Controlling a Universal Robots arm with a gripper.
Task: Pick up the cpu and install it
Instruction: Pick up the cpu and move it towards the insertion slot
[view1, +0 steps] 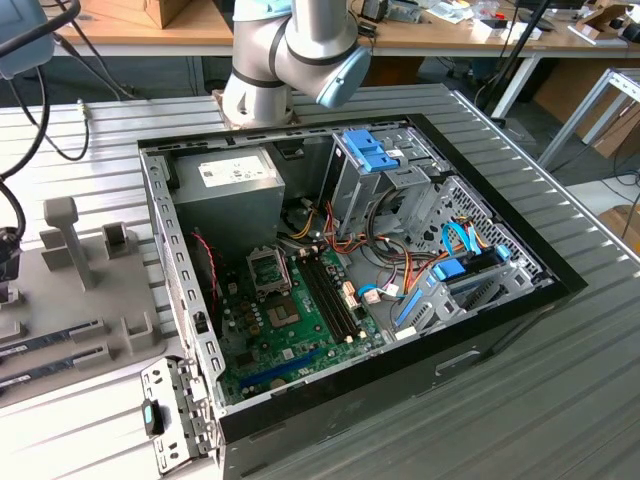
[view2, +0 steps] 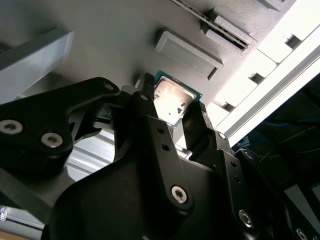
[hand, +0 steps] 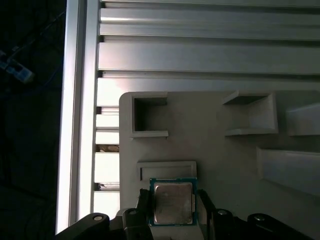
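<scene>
The cpu (hand: 172, 202) is a small square chip with a silvery metal top and a thin green rim. It sits between the two dark fingers of my gripper (hand: 172, 206), which is shut on its opposite edges. In the second wrist view the cpu (view2: 172, 100) hangs just over the grey fixture tray (view2: 100, 35), next to a shallow rectangular recess (view2: 187, 52). The green motherboard (view1: 290, 325) lies inside the open computer case (view1: 350, 250), with its metal-framed square socket (view1: 270, 270) near the power supply.
The grey fixture tray (view1: 80, 290) lies at the exterior view's left on the ribbed aluminium table (view1: 560, 400), with upright posts (view1: 65, 235) and two memory sticks (view1: 50, 340). Drive cages (view1: 385, 165) and cable bundles (view1: 400, 270) crowd the case. The arm's base (view1: 260, 95) stands behind the case.
</scene>
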